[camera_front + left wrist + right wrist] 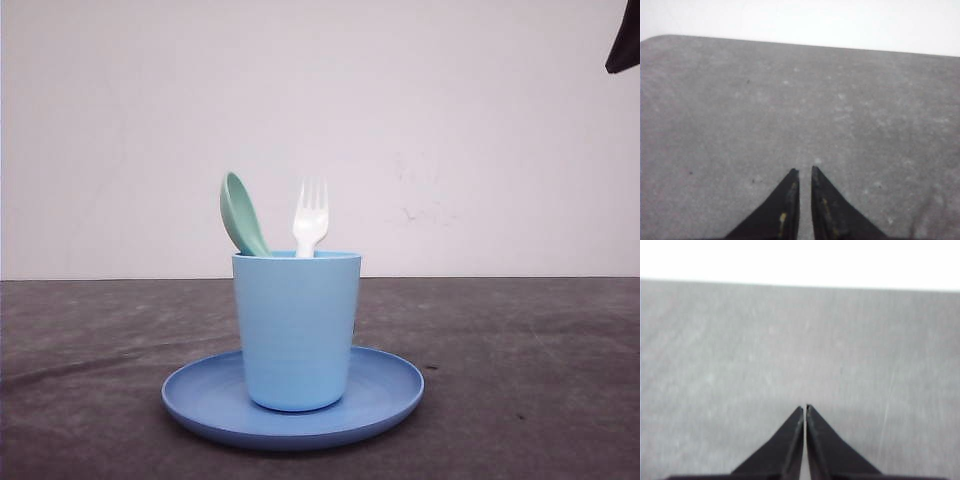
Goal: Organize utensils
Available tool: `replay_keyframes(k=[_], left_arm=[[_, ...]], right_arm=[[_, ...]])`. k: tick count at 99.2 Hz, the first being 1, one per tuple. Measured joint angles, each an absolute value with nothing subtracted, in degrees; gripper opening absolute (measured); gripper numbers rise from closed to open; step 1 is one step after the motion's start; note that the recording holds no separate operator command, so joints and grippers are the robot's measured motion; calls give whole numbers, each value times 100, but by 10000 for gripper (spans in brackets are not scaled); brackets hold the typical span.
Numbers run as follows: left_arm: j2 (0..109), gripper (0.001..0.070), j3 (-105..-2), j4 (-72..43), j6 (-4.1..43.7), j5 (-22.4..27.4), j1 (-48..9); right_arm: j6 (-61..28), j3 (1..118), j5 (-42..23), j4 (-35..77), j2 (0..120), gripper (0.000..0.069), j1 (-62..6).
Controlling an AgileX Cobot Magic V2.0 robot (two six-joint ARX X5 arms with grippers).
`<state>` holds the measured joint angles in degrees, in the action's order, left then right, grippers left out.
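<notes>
A pale mint-green spoon (241, 214) and a white fork (310, 219) stand upright in a light blue cup (296, 330), heads sticking out above its rim. The cup rests on a round blue plate (390, 392) in the middle of the grey table. My left gripper (805, 171) hovers over bare table, its black fingers nearly together with a thin gap and nothing between them. My right gripper (805, 408) is likewise shut over bare table, holding nothing.
A white wall stands behind the table's far edge. A dark piece of an arm (625, 40) shows at the top right corner of the front view. Grey tabletop (520, 350) spreads on both sides of the plate.
</notes>
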<state>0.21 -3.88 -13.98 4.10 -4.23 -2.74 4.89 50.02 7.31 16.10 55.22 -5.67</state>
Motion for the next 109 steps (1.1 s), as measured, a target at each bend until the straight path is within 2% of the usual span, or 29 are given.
replay_keyframes(k=[12,54,97,109], left_arm=[[30,17,-189,-1044,414,-414,-274],[27,15,-185,-1041,707,-412,-274],[30,15,-185,-1041,709,-412,-274],[30,15,-185,-1041,709,-412,-274]], right_arm=[[489,5002,729,1302,5522,9,-567],[489,5002,729,491,5522,9,-567],[486,5002,722,320,5520,9,-565],[344,4845,480,733,5116,9,-392]])
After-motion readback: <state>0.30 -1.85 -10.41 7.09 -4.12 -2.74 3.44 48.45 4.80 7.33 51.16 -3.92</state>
